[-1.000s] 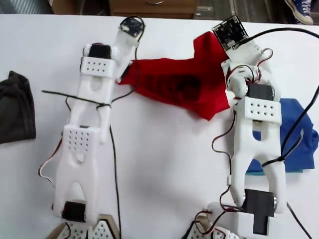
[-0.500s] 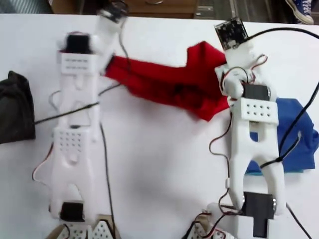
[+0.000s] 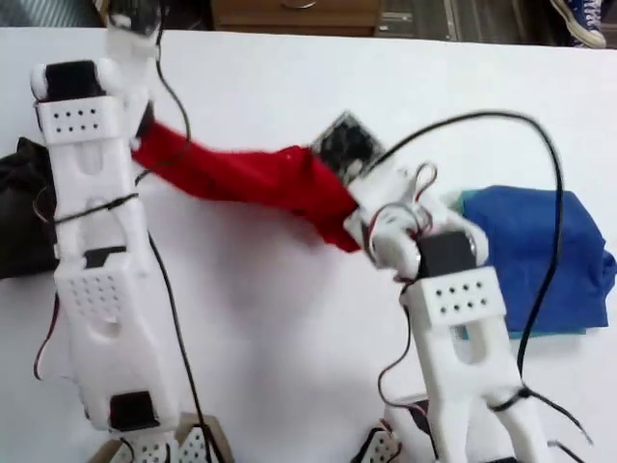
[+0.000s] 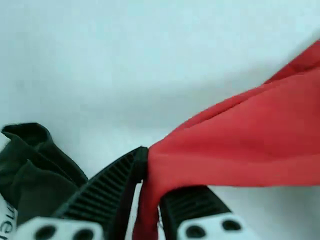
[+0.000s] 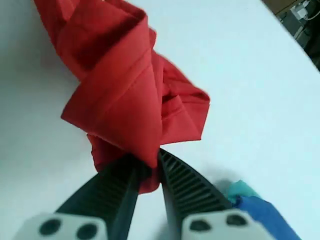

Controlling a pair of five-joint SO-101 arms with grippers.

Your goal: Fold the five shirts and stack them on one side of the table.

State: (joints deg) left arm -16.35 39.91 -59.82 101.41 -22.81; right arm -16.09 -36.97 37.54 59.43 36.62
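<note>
Lots of shifting versus a second ago: yanked the red shirt [image 3: 246, 178] out of its loose spread and into a tight rope. Swung the left arm [image 3: 96, 241] out toward the far left of the worktop [image 3: 308, 318] and pulled the right arm [image 3: 453, 299] in toward the middle. Uncovered more of the blue shirt [image 3: 540, 260] too, sitting folded-ish over on the right side.

Looking at the left gripper [image 4: 152, 172] up close: clamped down on one end of the red cloth, pinched right between the ribbed jaws. Same deal for the right gripper [image 5: 148, 160], closed on a bunched, twisted wad at the other end. So, strung between the two, roughly mid-worktop. Can't tell whether lifted clear or dragging on the surface.

Handling-wise: thin, floppy, light stuff, zero stiffness. Won't hold any shape, will bunch and twist once slack. Probably grips fine on those ribbed pads, no big slip worry. Better to grab at shoulder seams or hem corners for laying it flat. Hard to say whether either grip sits on one of those.

Can't make out sleeves, collar or hem anywhere, all wound up in the twist. Can't see much of the dark shirt [image 3: 24, 212] either, half tucked behind the left arm at the left edge. Also spotting a sliver of teal [image 5: 239, 191] right against the blue one. No clue whether another shirt or just a lining.
</note>
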